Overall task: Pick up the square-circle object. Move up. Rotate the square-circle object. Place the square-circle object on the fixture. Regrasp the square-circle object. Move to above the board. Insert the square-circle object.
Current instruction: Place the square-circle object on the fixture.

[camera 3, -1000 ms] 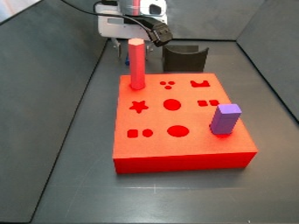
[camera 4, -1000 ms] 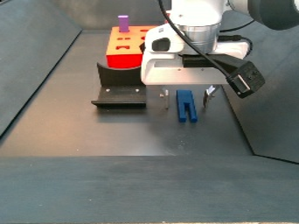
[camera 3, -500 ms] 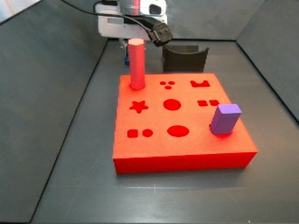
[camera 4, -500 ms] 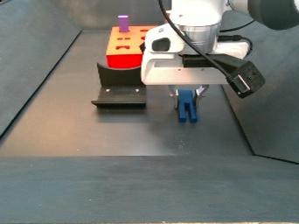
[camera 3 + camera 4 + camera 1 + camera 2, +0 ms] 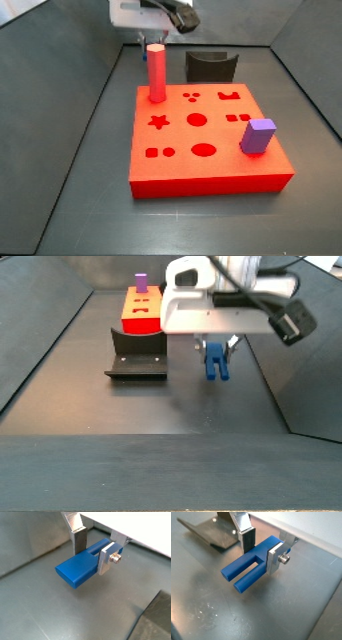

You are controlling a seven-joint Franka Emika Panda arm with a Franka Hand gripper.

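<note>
The square-circle object [image 5: 214, 362] is a small dark blue block with two legs [image 5: 240, 576]. It hangs above the grey floor between my fingers [image 5: 276, 557], legs pointing down in a side view. My gripper [image 5: 214, 348] is shut on its solid end [image 5: 79, 568] and stands to the right of the fixture [image 5: 136, 357]. In both wrist views the silver plates press the block's sides. From another side view my gripper [image 5: 144, 46] is behind the tall red post [image 5: 156, 72], which hides the block. The red board [image 5: 214, 168] lies nearer the camera there.
A purple block [image 5: 258, 136] stands on the board's right side. The fixture [image 5: 210, 66] sits just behind the board, and its base plate [image 5: 212, 534] shows in a wrist view. Dark walls enclose the floor on all sides.
My gripper has risen off the floor with the blue block held in it. The block's shadow now lies below it.
</note>
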